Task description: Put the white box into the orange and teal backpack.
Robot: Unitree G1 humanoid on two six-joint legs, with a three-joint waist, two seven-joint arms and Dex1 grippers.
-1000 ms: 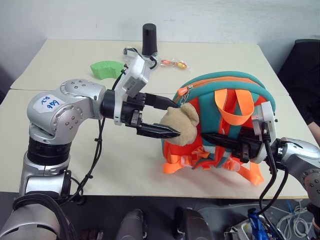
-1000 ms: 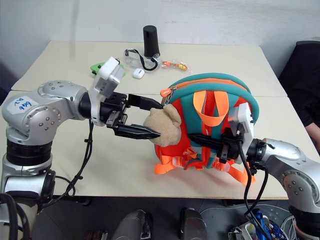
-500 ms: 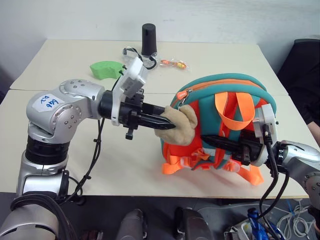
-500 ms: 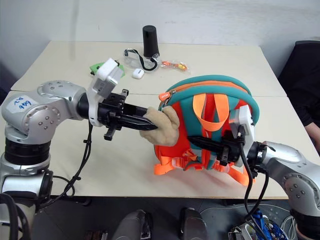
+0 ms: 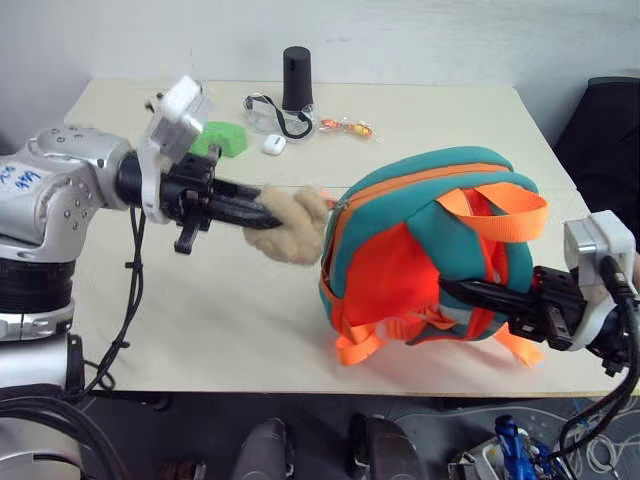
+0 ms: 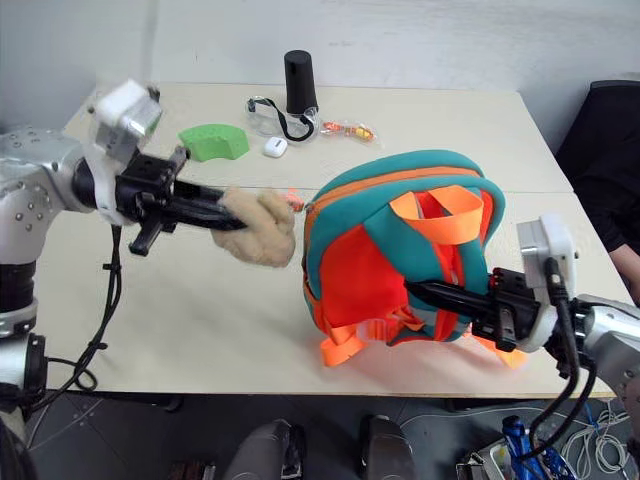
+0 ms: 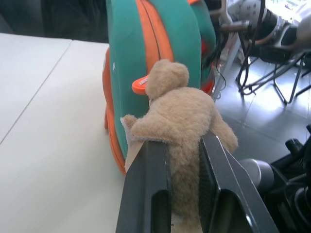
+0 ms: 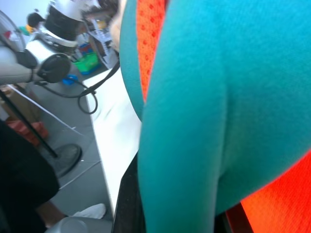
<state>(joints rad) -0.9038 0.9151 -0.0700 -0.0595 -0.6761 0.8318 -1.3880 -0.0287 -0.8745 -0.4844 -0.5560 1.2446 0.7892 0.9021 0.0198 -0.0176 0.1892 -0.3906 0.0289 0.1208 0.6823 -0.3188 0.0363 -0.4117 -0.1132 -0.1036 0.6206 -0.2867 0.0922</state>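
Head view: the left gripper [image 5: 262,208] is clamped on the bear [image 5: 297,222], pulling it away from the backpack [image 5: 420,250] on the table [image 5: 200,310]; the right gripper [image 5: 470,293] is clenched on a strap. Left wrist view: fingers [image 7: 148,184] pinch the plush (a soft hold). Right wrist view: teal fabric against the lens. I can't find the box. The bear's tether could tear, or the bag tip, if both arms pull apart
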